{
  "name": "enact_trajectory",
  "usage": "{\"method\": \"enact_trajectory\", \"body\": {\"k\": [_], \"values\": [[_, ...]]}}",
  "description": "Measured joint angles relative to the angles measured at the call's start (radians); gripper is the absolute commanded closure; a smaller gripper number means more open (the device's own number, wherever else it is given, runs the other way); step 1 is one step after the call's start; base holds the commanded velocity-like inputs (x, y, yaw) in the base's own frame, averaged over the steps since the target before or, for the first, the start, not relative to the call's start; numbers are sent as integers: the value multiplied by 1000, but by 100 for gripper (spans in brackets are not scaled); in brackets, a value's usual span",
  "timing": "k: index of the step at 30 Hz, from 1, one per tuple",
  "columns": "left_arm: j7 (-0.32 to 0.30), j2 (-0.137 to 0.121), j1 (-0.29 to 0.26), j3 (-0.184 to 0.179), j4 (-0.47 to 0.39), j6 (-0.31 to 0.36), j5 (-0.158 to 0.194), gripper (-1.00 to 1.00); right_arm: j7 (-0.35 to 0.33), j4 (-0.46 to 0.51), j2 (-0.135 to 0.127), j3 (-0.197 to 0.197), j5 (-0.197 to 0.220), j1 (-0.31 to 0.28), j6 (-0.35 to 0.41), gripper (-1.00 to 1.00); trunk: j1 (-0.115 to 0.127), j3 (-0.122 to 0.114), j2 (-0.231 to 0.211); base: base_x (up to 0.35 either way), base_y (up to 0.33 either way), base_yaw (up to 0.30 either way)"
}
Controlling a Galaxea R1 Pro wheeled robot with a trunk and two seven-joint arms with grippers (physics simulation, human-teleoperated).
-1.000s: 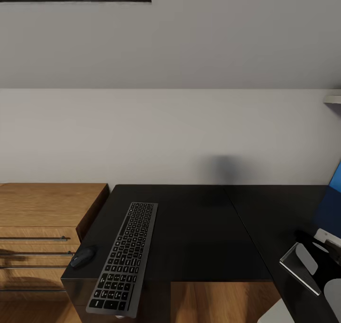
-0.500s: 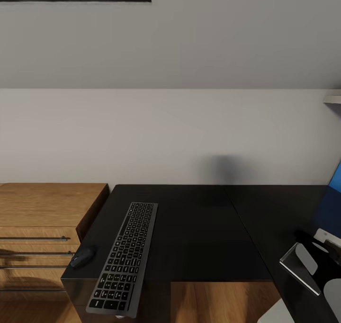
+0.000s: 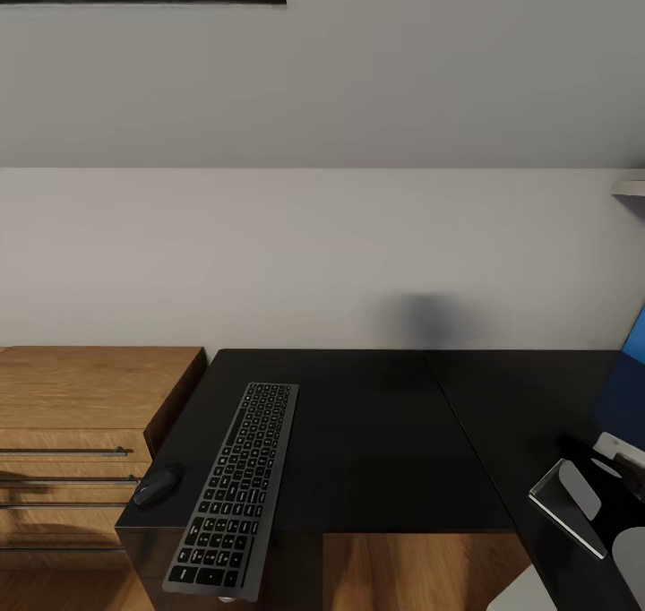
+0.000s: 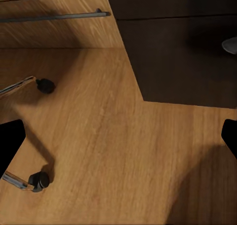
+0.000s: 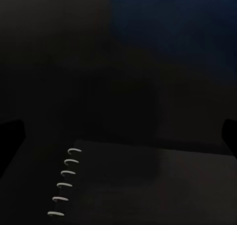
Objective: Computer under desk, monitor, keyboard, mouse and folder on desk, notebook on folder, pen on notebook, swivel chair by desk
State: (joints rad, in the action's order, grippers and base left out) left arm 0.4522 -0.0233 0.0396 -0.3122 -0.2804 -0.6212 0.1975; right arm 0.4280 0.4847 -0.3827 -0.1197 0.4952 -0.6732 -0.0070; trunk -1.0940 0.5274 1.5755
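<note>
Black and glossy, the desk (image 3: 376, 432) is carrying the keyboard (image 3: 235, 486) at 7 o'clock in the head view, with the mouse (image 3: 158, 485) lying just beside it toward 8 o'clock. In the right wrist view, a spiral-bound notebook (image 5: 148, 185) is lying on the dark top beneath the right gripper (image 5: 118, 136), whose fingers are standing wide apart. The left gripper (image 4: 118, 141) is hanging spread open over wooden floor (image 4: 108, 151), near chair casters (image 4: 39, 179).

R arm (image 3: 587, 503) pokes in at the head cam's lower right corner, grey wrist links angled down over the desk's (image 3: 376, 432) right wing. L gripper (image 4: 118, 136) is spread wide w/ dark fingertips (image 4: 10, 141) at both sides of the wrist cam. R gripper (image 5: 118, 131) same deal, tips far apart, nothing between them.
</note>
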Motion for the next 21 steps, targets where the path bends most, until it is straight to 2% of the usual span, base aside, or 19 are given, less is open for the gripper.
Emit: {"method": "enact_trajectory", "body": {"k": [5, 10, 15, 21], "values": [[1, 2, 0, -3, 37, -65, -1, -100, 0, 0, 0, 0, 0, 0, 0, -100, 0, 0, 0, 1, 0, 0], [1, 4, 0, -4, 51, -92, -2, -100, -1, -1, -1, 0, 0, 0, -1, -100, 0, 0, 0, 47, 0, 0], [3, 16, 0, -3, 57, -101, -1, -100, -2, -13, -22, -18, 30, 0, 24, -100, 0, 0, 0, 0, 0, 0], [2, 30, 0, -4, 57, -99, -1, -100, 1, 0, 12, -4, 1, 0, -2, -100, 0, 0, 0, 0, 0, 0]]}}
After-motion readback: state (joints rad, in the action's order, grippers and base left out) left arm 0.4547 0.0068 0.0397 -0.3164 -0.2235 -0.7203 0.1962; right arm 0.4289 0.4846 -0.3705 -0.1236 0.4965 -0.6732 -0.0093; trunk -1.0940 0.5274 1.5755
